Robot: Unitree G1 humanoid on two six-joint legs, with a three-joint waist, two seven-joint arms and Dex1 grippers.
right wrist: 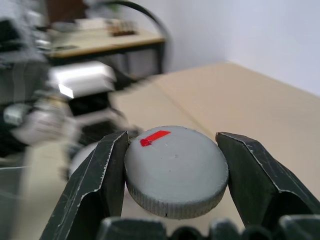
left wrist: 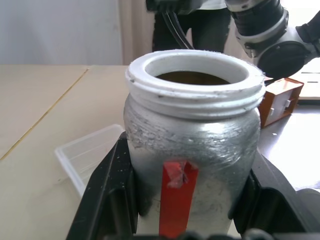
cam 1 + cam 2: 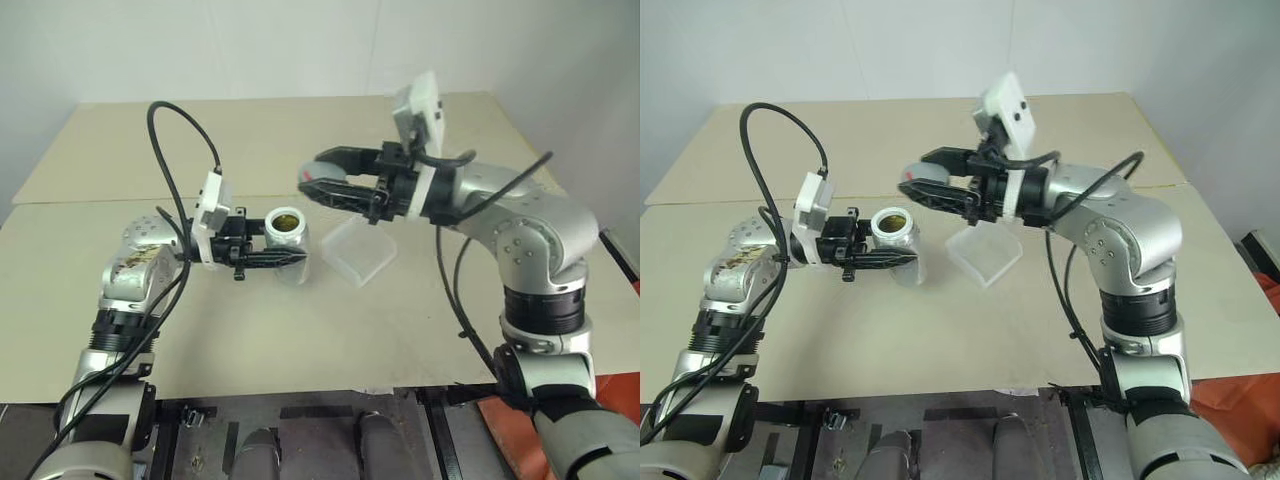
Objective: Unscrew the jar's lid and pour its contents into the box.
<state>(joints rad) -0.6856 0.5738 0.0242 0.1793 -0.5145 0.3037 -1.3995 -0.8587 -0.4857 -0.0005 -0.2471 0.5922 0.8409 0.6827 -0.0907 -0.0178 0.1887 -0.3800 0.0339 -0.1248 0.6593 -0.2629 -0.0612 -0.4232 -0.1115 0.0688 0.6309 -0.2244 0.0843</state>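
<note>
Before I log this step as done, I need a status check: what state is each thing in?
jar: open, upright, held in the left gripper, above the table
lid: off the jar, clamped in the right gripper
contents: brownish, inside the jar, not poured
box: on the table, open, nothing seen in it

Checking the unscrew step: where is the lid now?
The lid is off the jar, clamped in the right claw, held above the table between jar and box.

Grey lid, red-marked silvery jar
</note>
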